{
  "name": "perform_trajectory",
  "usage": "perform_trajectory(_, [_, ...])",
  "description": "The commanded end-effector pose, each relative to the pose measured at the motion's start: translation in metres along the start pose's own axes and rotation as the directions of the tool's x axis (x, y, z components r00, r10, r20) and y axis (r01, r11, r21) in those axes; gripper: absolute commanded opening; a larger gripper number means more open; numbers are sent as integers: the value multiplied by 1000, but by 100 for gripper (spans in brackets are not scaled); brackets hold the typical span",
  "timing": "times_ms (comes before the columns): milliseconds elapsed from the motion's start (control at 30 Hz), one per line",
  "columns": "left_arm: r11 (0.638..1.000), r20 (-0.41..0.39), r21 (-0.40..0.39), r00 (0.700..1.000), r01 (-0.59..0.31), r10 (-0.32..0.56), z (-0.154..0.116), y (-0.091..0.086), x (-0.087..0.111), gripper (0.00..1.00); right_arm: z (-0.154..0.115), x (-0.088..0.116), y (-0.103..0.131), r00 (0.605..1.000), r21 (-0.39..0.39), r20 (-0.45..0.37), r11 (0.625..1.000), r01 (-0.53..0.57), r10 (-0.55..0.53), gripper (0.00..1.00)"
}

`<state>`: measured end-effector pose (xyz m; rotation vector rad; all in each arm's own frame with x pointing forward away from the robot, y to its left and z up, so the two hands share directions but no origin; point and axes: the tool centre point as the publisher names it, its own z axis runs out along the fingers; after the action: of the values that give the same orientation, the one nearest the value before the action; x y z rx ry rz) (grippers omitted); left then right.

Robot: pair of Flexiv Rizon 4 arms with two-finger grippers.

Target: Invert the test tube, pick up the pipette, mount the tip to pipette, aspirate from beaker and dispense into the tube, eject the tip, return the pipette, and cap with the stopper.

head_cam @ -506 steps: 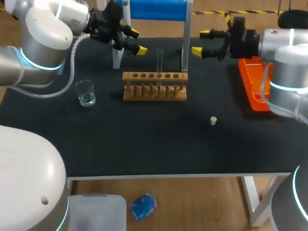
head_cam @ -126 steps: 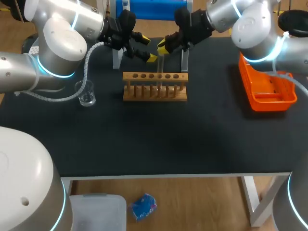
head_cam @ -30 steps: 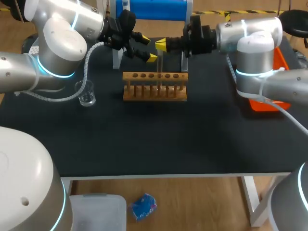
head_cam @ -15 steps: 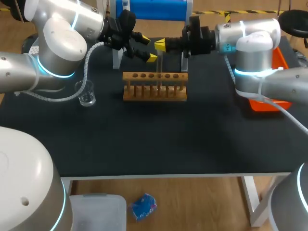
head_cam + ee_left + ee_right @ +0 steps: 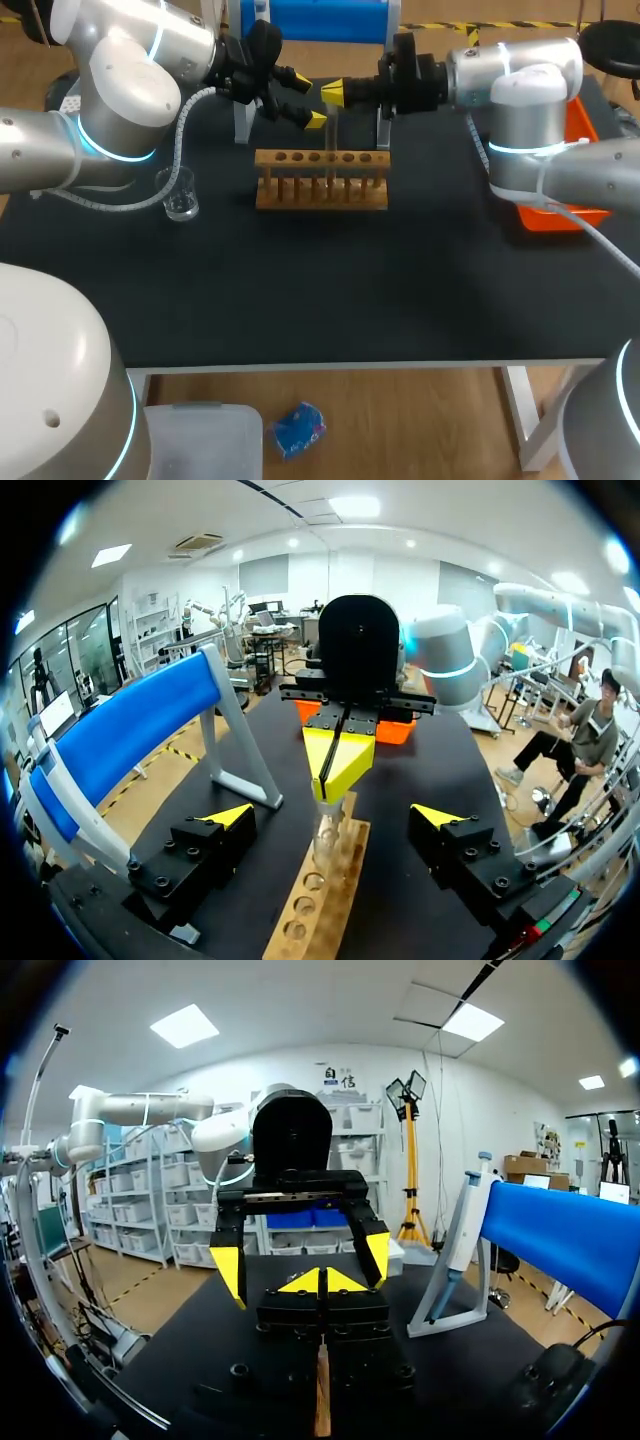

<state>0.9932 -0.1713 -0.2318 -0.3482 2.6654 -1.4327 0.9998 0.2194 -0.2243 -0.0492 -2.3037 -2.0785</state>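
Right claw point(image 5: 334, 93) at tube point(image 5: 331, 138) rim, left claw point(image 5: 306, 99) wide astride.

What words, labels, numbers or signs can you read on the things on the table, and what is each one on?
None: no words, numbers or labels can be read on the test tube, the wooden rack, the beaker or the orange tray.
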Motion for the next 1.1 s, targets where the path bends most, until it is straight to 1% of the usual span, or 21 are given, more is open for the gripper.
perform_trajectory(33, [1000,-4,-4,1000,1,-1,-1,-1,-1,100,-4,2,10,1000,3,-2,1000,14,-14,0])
perform_trajectory(100, [1000,-4,-4,1000,1,-1,-1,-1,-1,100,-8,4,17,1000,6,-1,1000,23,-23,0])
perform_trajectory(133, [1000,-4,-4,1000,1,-1,-1,-1,-1,100,-9,4,19,1000,7,-1,1000,25,-25,2])
perform_trajectory(167, [1000,-4,-4,1000,1,-1,-1,-1,-1,100,-11,6,23,999,15,-3,999,34,-34,31])
perform_trajectory(200, [1000,-4,-4,1000,1,-1,-1,-1,-1,100,-12,7,25,999,20,-3,999,38,-38,39])
perform_trajectory(233, [1000,-4,-4,1000,1,-1,-1,-1,-1,100,-14,9,28,999,29,-7,999,42,-41,73])
perform_trajectory(267, [1000,-4,-4,1000,1,-1,-1,-1,-1,100,-16,10,30,999,42,-10,998,44,-44,100])
perform_trajectory(333, [1000,-4,-4,1000,1,-1,-1,-1,-1,100,-19,14,32,999,78,-7,996,46,-45,100])
perform_trajectory(400, [1000,-4,-4,1000,1,-1,-1,-1,-1,100,-24,19,33,998,131,-1,989,62,-63,100])
perform_trajectory(633, [1000,-4,-4,1000,1,-1,-1,-1,-1,100,-45,30,20,994,256,48,963,83,-99,100])
perform_trajectory(800, [1000,-4,-4,1000,1,-1,-1,-1,-1,100,-59,39,11,992,260,88,963,64,-90,100])
perform_trajectory(967, [999,69,12,996,50,-50,-16,0,3,100,-73,47,8,989,266,127,963,46,-82,100])
perform_trajectory(1100, [998,134,12,989,68,-69,-27,3,9,100,-84,53,6,983,273,169,962,21,-69,100])
